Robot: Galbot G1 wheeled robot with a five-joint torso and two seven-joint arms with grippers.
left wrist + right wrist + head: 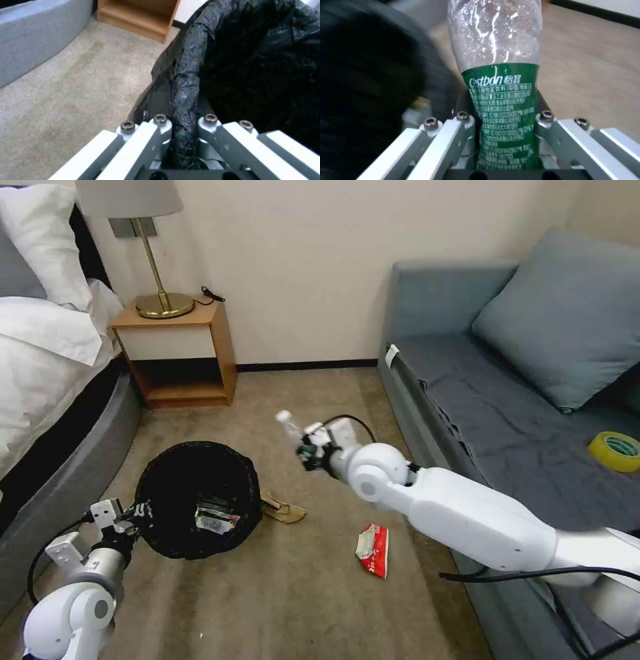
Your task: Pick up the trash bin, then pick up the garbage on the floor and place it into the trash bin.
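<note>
Plain cream wall [300, 260] at 12 o'clock, dark strip along its foot. Tan carpet [287, 593] across the middle and at 6 o'clock. White bed [40, 347] with pillows at 9 o'clock. Small wooden bedside table [180, 353] at 11 o'clock, gold lamp [157, 267] on top. Blue-grey sofa [493, 400] with one big cushion [567, 313] at 3 o'clock.

left end effector [184, 130] clamped on rim of trash bin [260, 65], crinkly black bag pinched between fingers [156, 135]. bin mouth dark, inside not readable. beige carpet floor [66, 100] beside bin. grey bed base [33, 37] at far side of carpet. wooden nightstand [140, 17] just beyond bin rim.
</note>
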